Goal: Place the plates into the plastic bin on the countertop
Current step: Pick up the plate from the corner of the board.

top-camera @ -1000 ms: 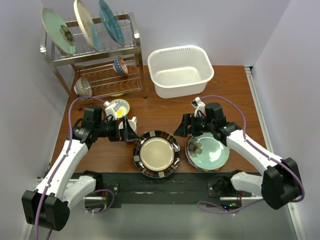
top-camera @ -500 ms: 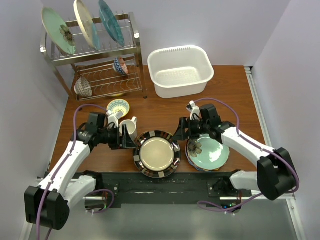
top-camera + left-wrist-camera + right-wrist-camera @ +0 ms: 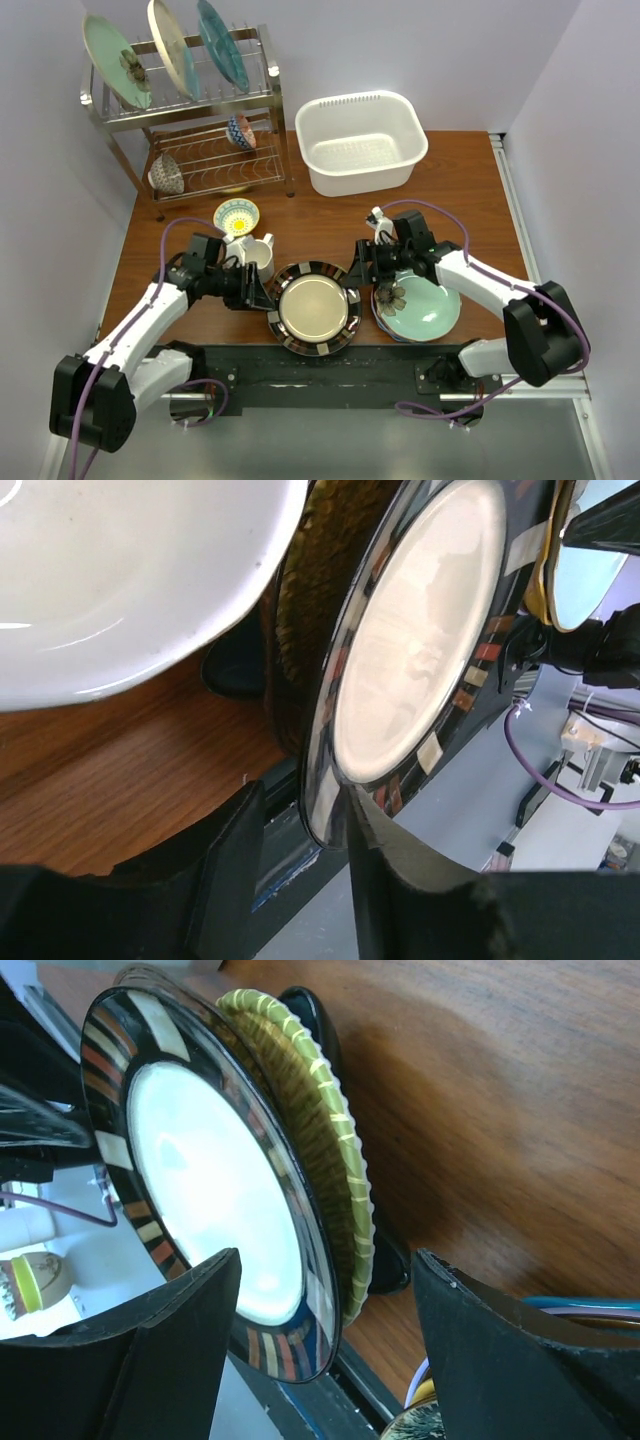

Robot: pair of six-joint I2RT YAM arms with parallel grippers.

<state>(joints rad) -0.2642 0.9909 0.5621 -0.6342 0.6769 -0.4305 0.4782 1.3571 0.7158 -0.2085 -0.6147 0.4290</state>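
Observation:
The black-striped plate (image 3: 313, 308) with a gold centre tops a stack near the countertop's (image 3: 330, 215) front edge, a yellow ribbed plate (image 3: 320, 1130) under it. My left gripper (image 3: 262, 295) straddles its left rim (image 3: 322, 810): one finger touches the top face, the other stands a little off below. My right gripper (image 3: 366, 270) is wide open around the right rim (image 3: 300, 1290), touching nothing. The mint flower plate (image 3: 425, 310) tops a second stack to the right. The white plastic bin (image 3: 360, 140) stands at the back.
A white mug (image 3: 260, 255) stands right beside my left gripper, with a small patterned bowl (image 3: 237, 214) behind it. The steel dish rack (image 3: 200, 110) at the back left holds three upright plates and small bowls. The black table edge (image 3: 330, 365) runs just below the stacks.
Both grippers have moved in and down onto the striped plate's rim from either side. The left jaws have narrowed a lot, the right jaws a little.

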